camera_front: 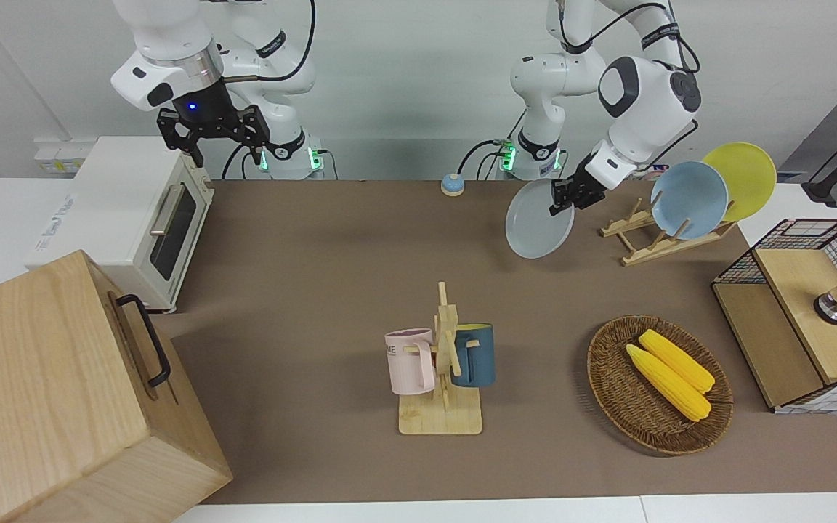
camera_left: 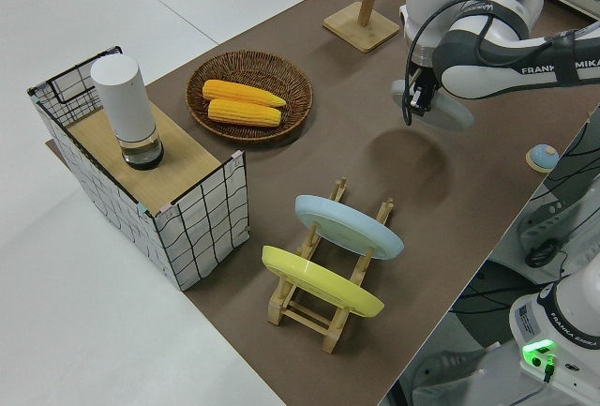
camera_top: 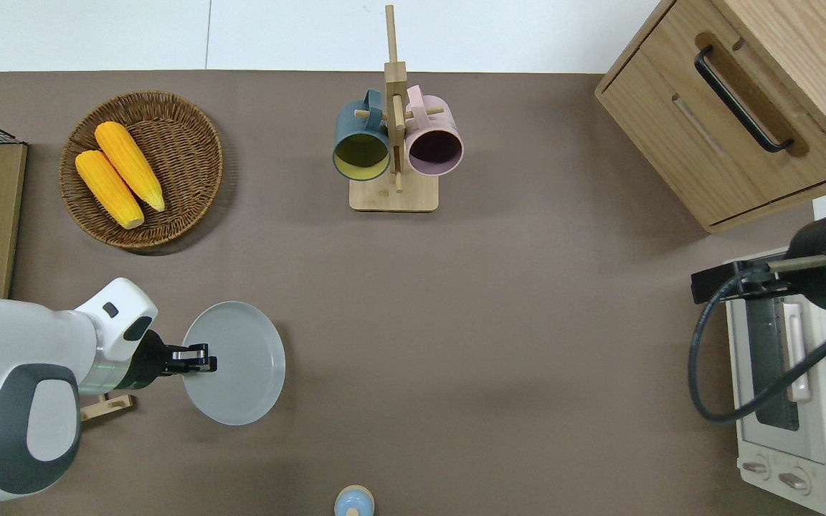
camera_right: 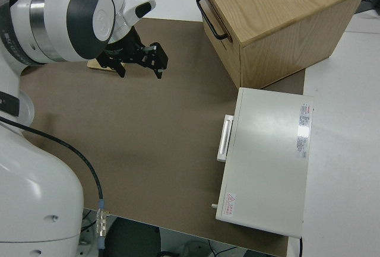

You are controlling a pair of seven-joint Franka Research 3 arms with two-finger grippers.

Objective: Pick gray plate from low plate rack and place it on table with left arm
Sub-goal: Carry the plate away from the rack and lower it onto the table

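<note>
The gray plate point(camera_front: 535, 226) hangs tilted in the air, held at its rim by my left gripper point(camera_front: 562, 197), which is shut on it. In the overhead view the plate point(camera_top: 241, 365) and the left gripper point(camera_top: 201, 358) are over bare brown table point(camera_top: 492, 322), beside the low plate rack point(camera_top: 105, 407), which the arm mostly hides. The rack point(camera_front: 644, 236) holds two other plates. The plate also shows in the left side view point(camera_left: 452, 113). My right gripper point(camera_front: 221, 145) is open and parked.
A light blue plate point(camera_front: 689, 200) and a yellow plate point(camera_front: 742, 178) stand in the rack. A wicker basket point(camera_front: 611, 392) with corn, a mug stand point(camera_front: 444, 363), a wire crate point(camera_front: 803, 312), a toaster oven point(camera_front: 128, 218), a wooden cabinet point(camera_front: 62, 392) and a small bell point(camera_front: 452, 184) are on the table.
</note>
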